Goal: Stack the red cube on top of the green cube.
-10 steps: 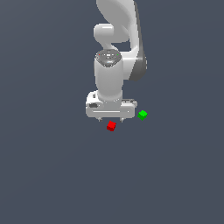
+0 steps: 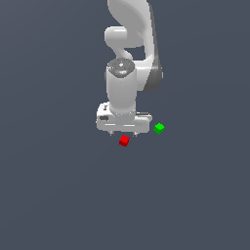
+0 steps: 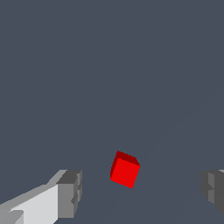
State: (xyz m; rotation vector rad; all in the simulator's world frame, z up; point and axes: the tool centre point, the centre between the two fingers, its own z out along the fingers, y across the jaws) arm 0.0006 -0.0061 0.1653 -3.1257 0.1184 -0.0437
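Note:
The red cube (image 2: 124, 141) lies on the dark grey floor, just below the white gripper (image 2: 123, 133) in the exterior view. In the wrist view the red cube (image 3: 124, 169) sits between the two grey fingertips (image 3: 70, 193), nearer one of them, with clear gaps on both sides. The gripper (image 3: 142, 190) is open and empty, hanging above the cube. The green cube (image 2: 159, 128) lies on the floor to the exterior view's right of the gripper, apart from the red cube. It does not show in the wrist view.
The white arm (image 2: 128, 63) rises above the gripper toward the top of the exterior view. The floor (image 2: 58, 195) is plain dark grey all around.
Both cubes stand much as before; the arm has moved a little.

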